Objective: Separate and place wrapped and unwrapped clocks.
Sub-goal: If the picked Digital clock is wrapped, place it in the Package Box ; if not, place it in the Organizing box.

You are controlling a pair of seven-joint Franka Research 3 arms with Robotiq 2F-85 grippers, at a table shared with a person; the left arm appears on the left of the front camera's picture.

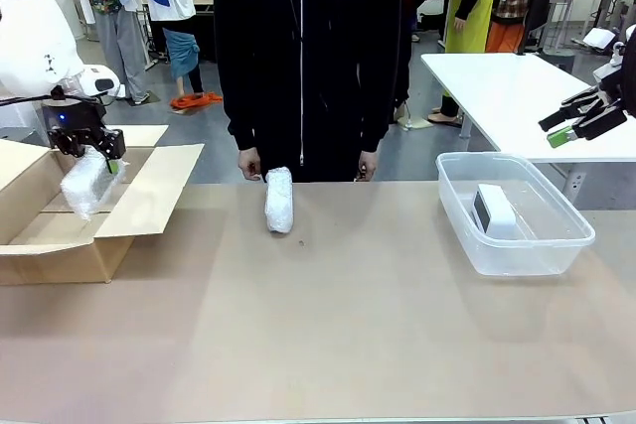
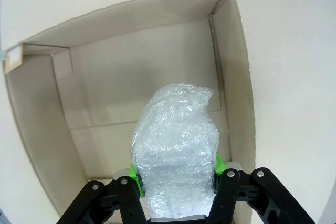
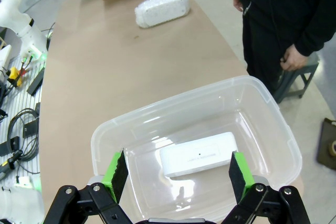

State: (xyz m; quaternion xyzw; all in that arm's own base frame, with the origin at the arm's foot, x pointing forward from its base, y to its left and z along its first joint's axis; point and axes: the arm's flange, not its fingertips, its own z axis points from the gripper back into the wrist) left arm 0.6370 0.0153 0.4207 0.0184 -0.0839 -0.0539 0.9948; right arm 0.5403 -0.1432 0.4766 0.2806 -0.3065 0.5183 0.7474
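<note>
Sorting underway: one drop-off pending on the left side.
The left pincer (image 2: 176, 174) is clenched on a white bubble-wrapped oblong bundle (image 2: 176, 129), directly above the open brown cardboard box (image 2: 231, 77); next it likely needs lowering, then release. The right pincer (image 3: 178, 174) hangs released over the clear plastic tub (image 3: 278, 129), the bare white rounded clock (image 3: 199, 155) beneath it. A second wrapped bundle (image 1: 279, 200) lies well apart from both.

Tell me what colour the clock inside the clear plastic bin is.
White clock, seen best in the right wrist view; the front view shows a dark face.
</note>
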